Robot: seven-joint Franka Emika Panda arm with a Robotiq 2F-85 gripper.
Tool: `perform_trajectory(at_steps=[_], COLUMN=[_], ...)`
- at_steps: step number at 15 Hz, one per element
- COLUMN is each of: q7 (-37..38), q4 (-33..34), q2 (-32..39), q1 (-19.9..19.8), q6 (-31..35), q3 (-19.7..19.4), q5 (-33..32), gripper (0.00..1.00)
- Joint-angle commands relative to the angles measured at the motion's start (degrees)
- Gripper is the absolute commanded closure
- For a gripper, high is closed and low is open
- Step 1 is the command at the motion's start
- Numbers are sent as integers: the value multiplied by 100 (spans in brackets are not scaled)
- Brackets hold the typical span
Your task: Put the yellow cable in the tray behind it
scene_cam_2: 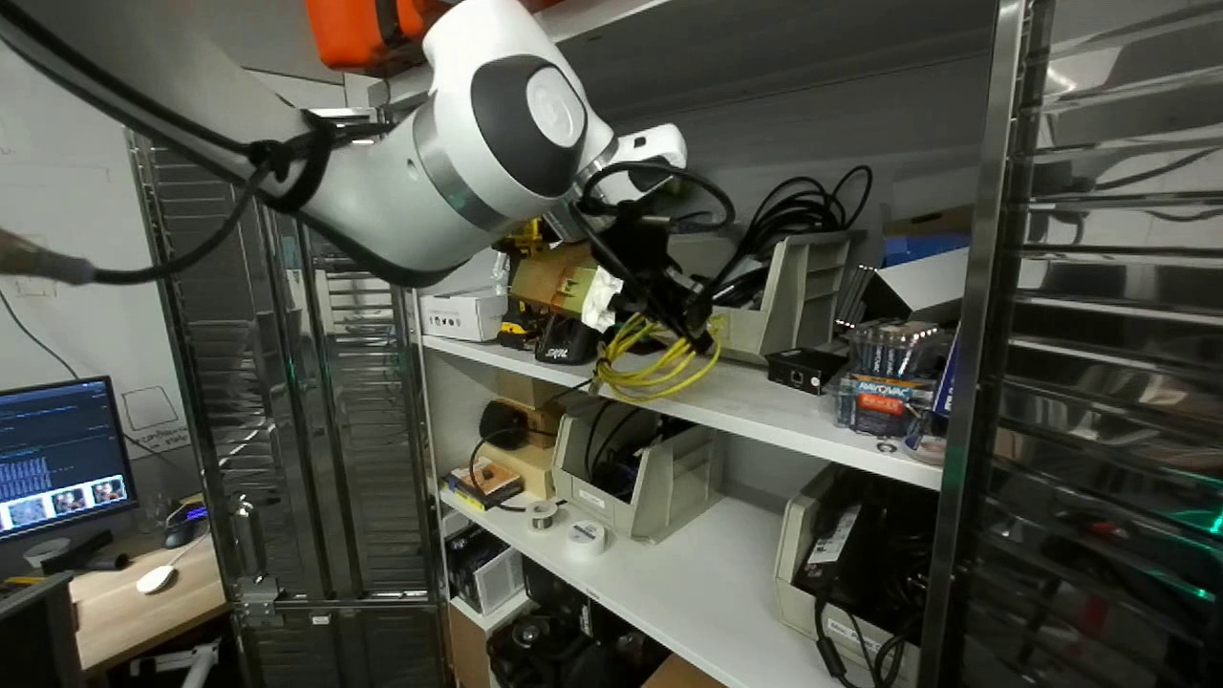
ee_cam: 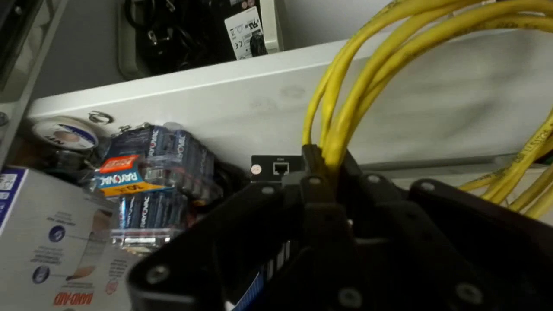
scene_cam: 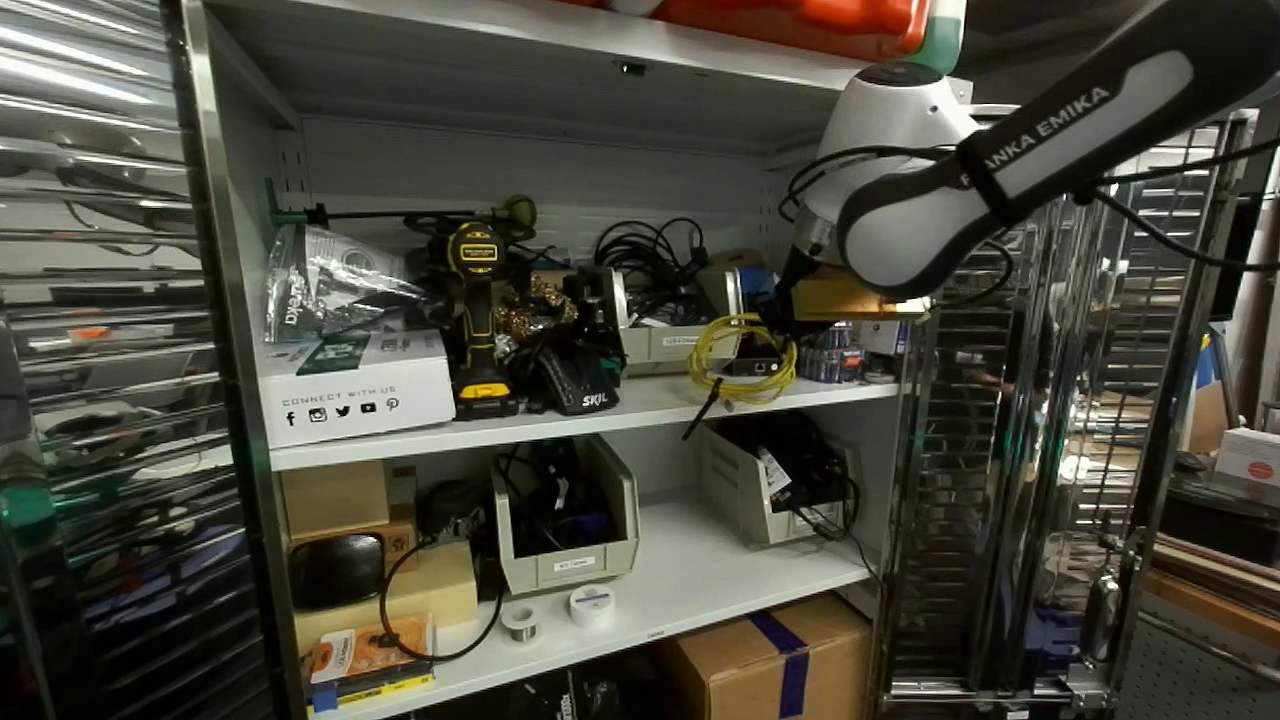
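The hand (ee_cam: 330, 162) was drawn narrow on the yellow cable (scene_cam: 757, 388), whose strands ran straight through its grip in the wrist view. The rest of the loose coil hung below the hand and out to one side of it, by the front edge of the worktop (scene_cam_2: 755, 394); whether any loop touched the worktop, I could not tell.

Behind the hand, deeper on that same worktop, stood the tray (scene_cam: 650, 350), a grey bin with black cables (scene_cam: 655, 290) heaped above its rim. The yellow cable was outside it; in an exterior view the loops crossed its front, so any gap was hard to judge.

Near the hand but lower, a small black box with a port (scene_cam_2: 801, 373) lay on the worktop. To one side of the hand stood battery packs (scene_cam_2: 884, 382) and, farther from it, a Band-Aid box (ee_cam: 65, 246). On the opposite side, well apart from the hand, were a black-and-yellow power tool (scene_cam: 478, 255) and a black piece marked SKIL (scene_cam: 575, 385). High above the hand sat an orange object (scene_cam: 780, 30).
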Motion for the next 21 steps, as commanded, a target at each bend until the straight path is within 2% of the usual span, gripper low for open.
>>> perform_trajectory(at_steps=[1, 4, 7, 10, 14, 21], q7=[1227, 2606, 3675, 4315, 4664, 4394], q4=[-502, -169, 463, 1153, 2238, 4136], q2=[-419, -334, -131, 224, 1029, 2429], q1=[-120, -239, -182, -129, -43, 109], q6=[860, 1072, 928, 810, 497, -4], q3=[-64, -30, 36, 88, 120, 139], q5=[-1566, -3062, -3871, -4362, -4682, -4391], gripper=[91, 91, 91, 91, 92, 92])
